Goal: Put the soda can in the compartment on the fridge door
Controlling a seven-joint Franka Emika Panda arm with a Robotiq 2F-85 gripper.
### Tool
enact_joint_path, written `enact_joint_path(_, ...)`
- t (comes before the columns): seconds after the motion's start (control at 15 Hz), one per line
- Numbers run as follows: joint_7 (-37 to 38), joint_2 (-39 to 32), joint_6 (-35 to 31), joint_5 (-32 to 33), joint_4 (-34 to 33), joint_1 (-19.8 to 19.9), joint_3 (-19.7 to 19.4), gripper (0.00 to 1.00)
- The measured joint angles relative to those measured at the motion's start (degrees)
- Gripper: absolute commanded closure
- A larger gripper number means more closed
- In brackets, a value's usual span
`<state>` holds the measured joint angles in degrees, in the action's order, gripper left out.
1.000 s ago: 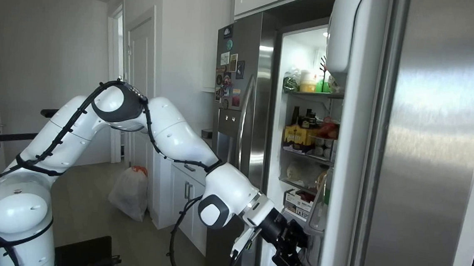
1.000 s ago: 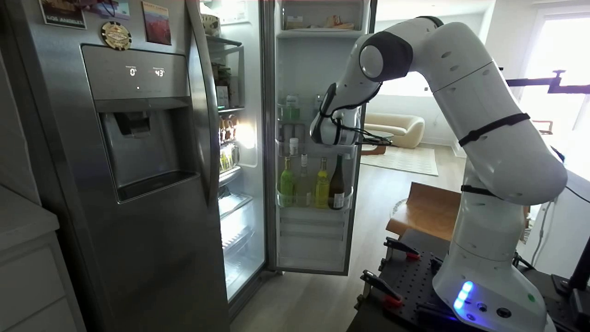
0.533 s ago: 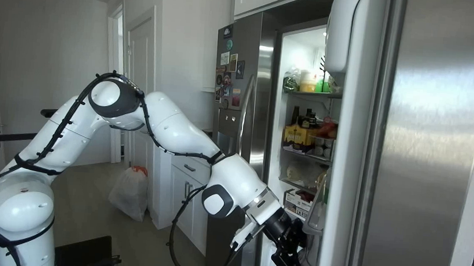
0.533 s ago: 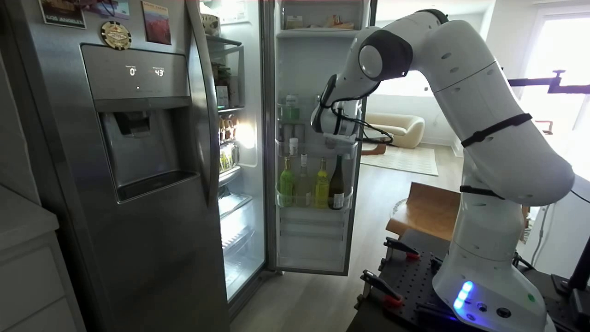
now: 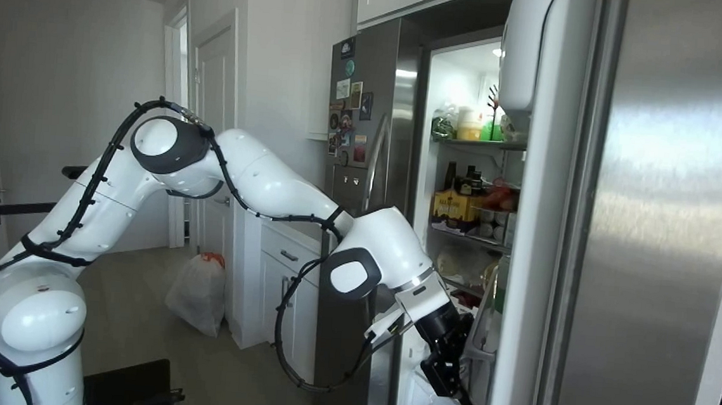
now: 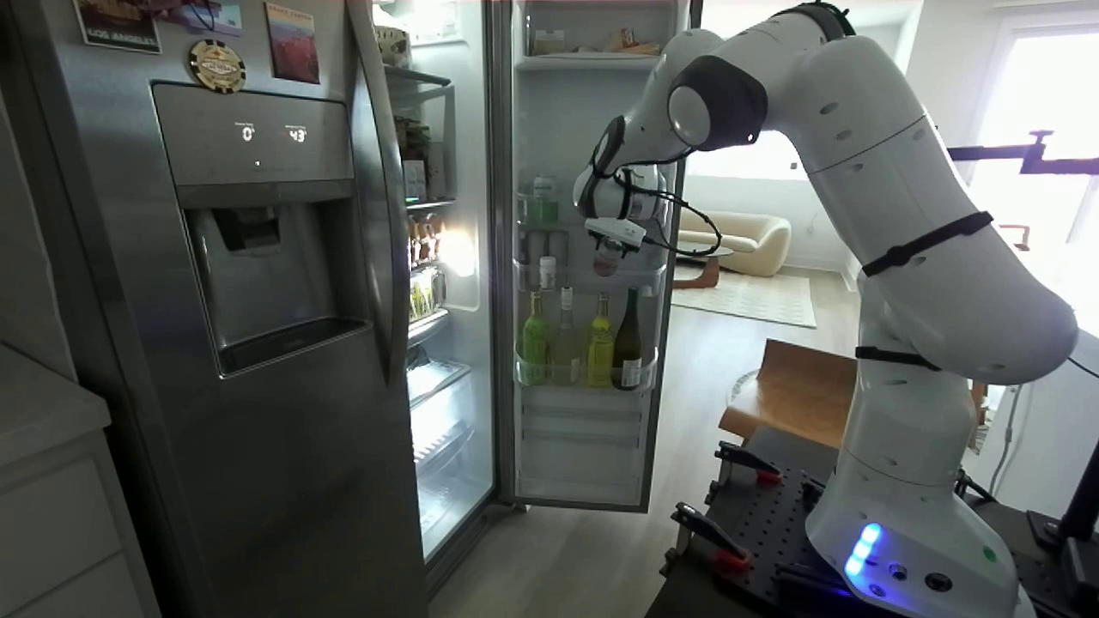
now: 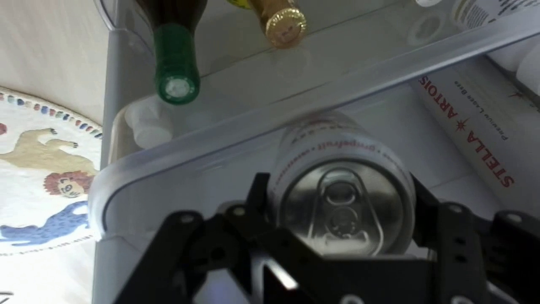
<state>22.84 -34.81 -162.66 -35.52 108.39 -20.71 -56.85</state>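
"Gripper clamped on tight! Its two fingers pressed the soda can from either side, spread only as far as the can forced them."

"Firm hold, by the look of it, right by the pull-tab end! And where was the can?"

"At the clear rim of the door compartment, its far end just beside that edge. Down inside or only over it? From where I stood, I couldn't tell!"

"Touching the bottom of it, at least?"

"No telling that either. Can gripped, compartment reached: that much I counted as done. Left to do, in my judgement: settle it on its base, loosen the fingers, back away."

"Late in the job, then, but not scored! Who were the neighbours?"

"A Stella Artois box lay near it, a gap between, on the side away from the rug. Across the rim, apart from the can, a green-necked bottle and a gold-capped bottle showed their tops."

"With company that near, I judged a straight lowering safer than a sideways nudge."

"And around it all, the fridge door stood swung out, with the robot arm bent over toward it in both exterior views!"
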Motion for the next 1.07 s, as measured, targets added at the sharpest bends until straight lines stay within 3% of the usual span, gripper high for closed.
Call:
enact_joint_path(0.2,9.0,0.1,0.4,8.8,-1.8,3.1,3.1,0.51)
enact_joint_path(0.27,10.7,0.1,0.4,11.0,-2.3,4.1,3.9,0.41)
enact_joint_path(0.33,12.0,0.2,0.4,12.9,-2.7,5.0,4.7,0.07)
enact_joint_path(0.53,14.9,0.5,0.5,17.1,-3.8,7.6,6.9,0.0)
enact_joint_path(1.07,21.0,1.5,2.3,22.4,-6.0,13.1,12.4,0.0)
